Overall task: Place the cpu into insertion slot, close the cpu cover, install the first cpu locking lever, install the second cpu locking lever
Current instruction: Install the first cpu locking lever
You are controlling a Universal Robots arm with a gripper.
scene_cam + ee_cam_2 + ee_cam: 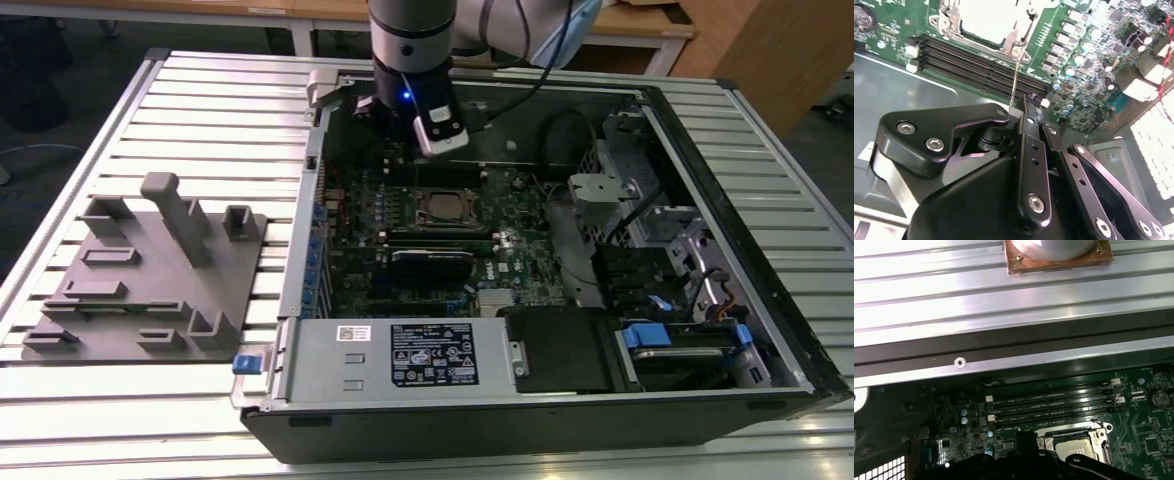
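The open computer case [300, 250] lies on the slatted table. On its green board the insertion slot [445, 207] holds the cpu [985, 17], whose silver top shows through the window of the cpu cover [1004, 44] lying flat over it. In the first wrist view the cpu [1076, 450] sits inside its metal frame. A thin wire locking lever [1014, 75] rises from the socket corner up to my fingertips. My gripper [1026, 102] is shut, tips beside the lever's end; whether it pinches the wire is unclear. In the exterior view the gripper [400, 135] hangs just beyond the socket.
Long black memory slots [974, 65] run between the socket and my gripper. A black card [434, 262], the power supply [400, 355] and drive bays [667, 340] crowd the case. A grey fixture block [147, 270] stands at the exterior view's left.
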